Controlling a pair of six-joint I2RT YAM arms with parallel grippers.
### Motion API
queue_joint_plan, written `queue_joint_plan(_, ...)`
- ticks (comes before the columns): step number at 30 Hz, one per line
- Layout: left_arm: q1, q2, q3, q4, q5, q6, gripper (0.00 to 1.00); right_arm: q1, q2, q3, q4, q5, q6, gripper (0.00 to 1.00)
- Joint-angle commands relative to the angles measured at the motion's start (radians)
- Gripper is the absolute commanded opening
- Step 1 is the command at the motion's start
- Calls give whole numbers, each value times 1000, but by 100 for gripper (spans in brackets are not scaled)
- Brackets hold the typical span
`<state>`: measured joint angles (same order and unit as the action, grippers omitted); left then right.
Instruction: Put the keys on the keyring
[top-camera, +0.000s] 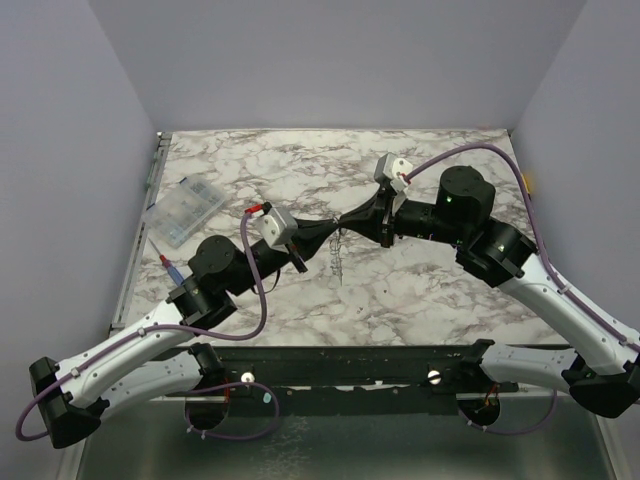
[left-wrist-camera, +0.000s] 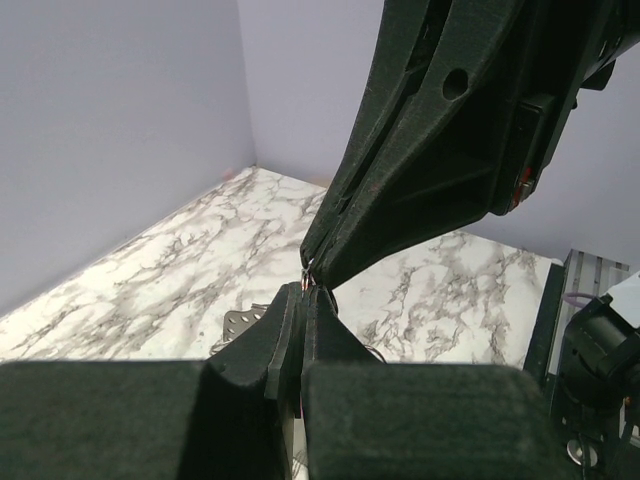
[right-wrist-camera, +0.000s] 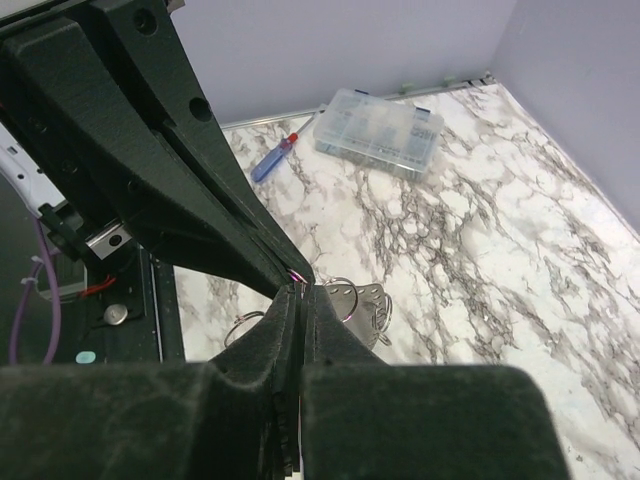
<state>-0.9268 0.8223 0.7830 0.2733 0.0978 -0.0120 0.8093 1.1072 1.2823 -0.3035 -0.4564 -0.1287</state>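
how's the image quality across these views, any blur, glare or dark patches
Top external: even soft light, faint shadows, no glare on the marble table. Left wrist: the right tool fills the upper right as a black, nearly detail-less mass. Right wrist: that tool's near body is dark and soft; the clear box and screwdriver look sharp.

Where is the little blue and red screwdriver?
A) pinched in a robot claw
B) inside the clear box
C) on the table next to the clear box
C, because the screwdriver lies flat on the table just beside the clear box, outside it.
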Motion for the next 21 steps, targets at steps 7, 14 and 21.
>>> queue_joint_plan(7, -4, -55, 6, 88, 1, -16, 0, 4, -43, -88, 14, 8, 21, 1)
queue_joint_plan(14, -5, -93, -22, 140, 20, -32, 0, 4, -42, -134, 81, -22, 79, 11)
queue_joint_plan(21, -4, -116, -31, 145, 17, -41, 0, 4, -69, -148, 94, -33, 83, 29)
